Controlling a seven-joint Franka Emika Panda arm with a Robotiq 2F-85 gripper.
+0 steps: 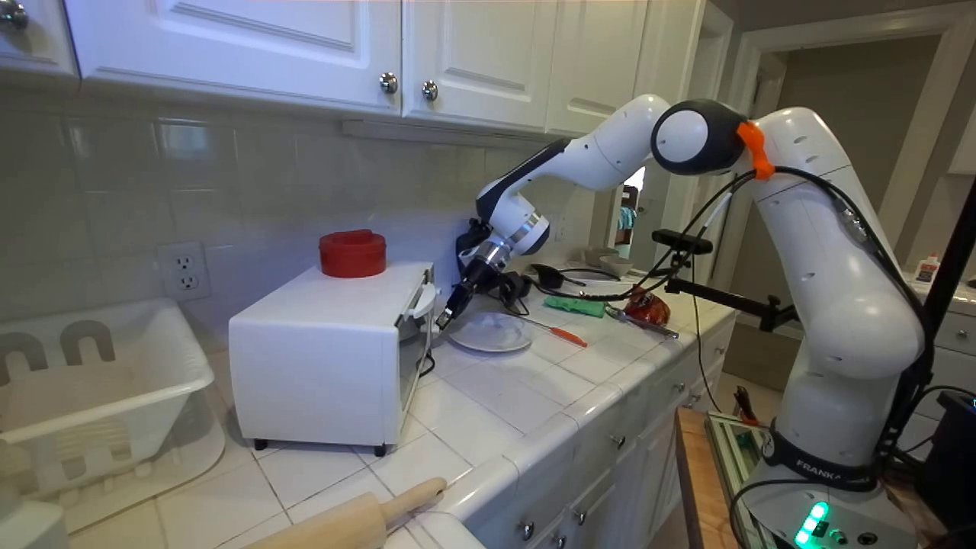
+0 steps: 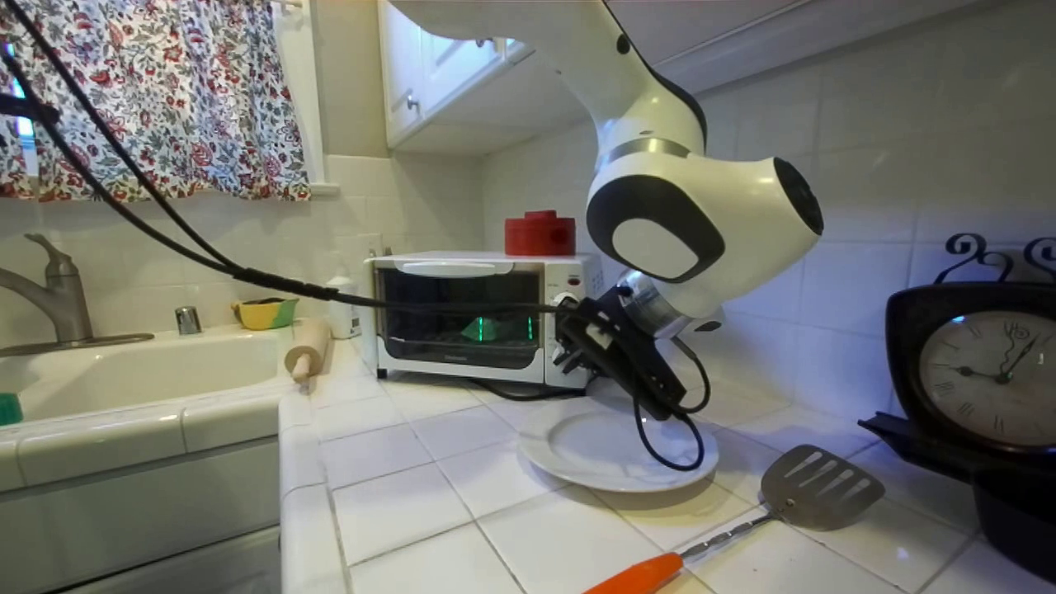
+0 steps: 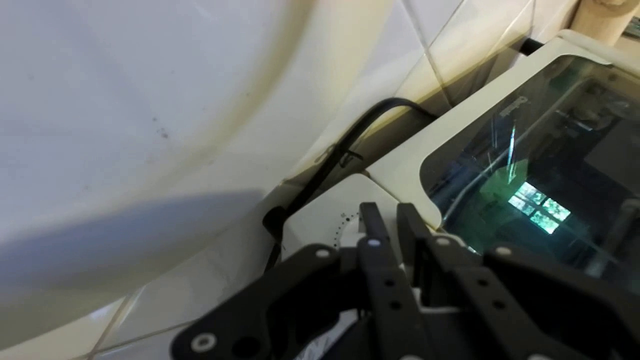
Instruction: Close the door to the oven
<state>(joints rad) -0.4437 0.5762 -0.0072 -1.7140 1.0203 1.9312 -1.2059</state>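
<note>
The white oven (image 1: 313,374) rests on the tiled counter. Its door (image 2: 425,334), with a dark glass pane and a white handle (image 2: 441,269) along the top, stands upright against the oven front; whether it sits fully flush I cannot tell. The wrist view has the door's glass (image 3: 500,165) on the right, beside the white control panel (image 3: 320,210) and its dial. My gripper (image 3: 386,210) is shut, a narrow gap showing between its fingertips and nothing seen held. It hangs in front of the control panel, at the knob end of the oven (image 2: 573,272); contact is unclear.
A red tin (image 1: 352,254) sits on the oven. Below my gripper lies a white plate (image 2: 569,437), with a spatula (image 2: 821,487) nearby. A dish rack (image 1: 152,396) and rolling pin (image 1: 335,526) flank the oven. A black clock (image 2: 899,330) stands by the wall.
</note>
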